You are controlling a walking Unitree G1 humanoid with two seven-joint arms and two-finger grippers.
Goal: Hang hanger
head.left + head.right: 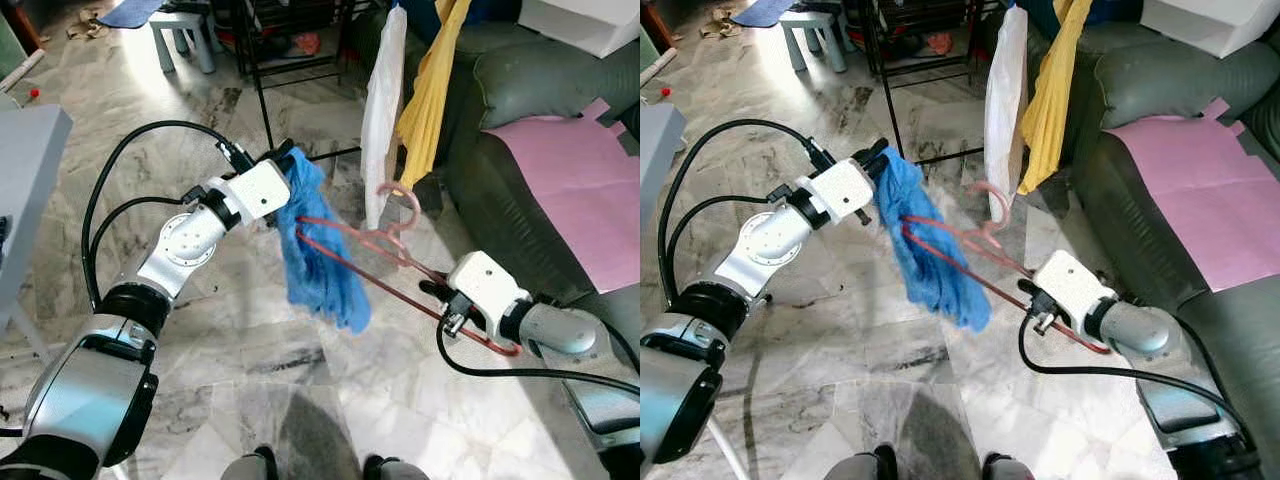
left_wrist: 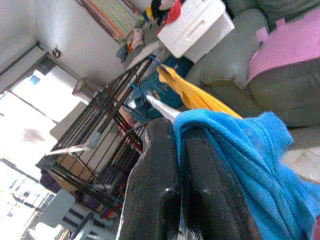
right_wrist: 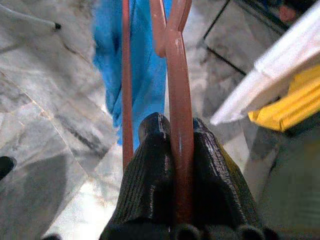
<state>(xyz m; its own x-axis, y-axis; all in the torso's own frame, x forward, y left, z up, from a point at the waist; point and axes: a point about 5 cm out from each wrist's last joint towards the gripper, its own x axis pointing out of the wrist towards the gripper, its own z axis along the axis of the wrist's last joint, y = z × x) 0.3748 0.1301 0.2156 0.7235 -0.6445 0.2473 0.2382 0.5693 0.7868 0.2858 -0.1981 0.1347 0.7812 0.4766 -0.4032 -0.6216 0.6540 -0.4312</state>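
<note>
A reddish-pink hanger is held out over the marble floor, its hook up near the hanging white cloth. My right gripper is shut on the hanger's upper bar; the black fingers clamp it on both sides. A blue cloth is at the hanger's far end and hangs down. My left gripper is shut on the cloth's top edge, pinched between its fingers.
A black drying rack stands behind, with the white cloth and a yellow cloth hanging from it. A dark green sofa with a pink sheet is at the right. A grey stool stands far back, a grey table edge at the left.
</note>
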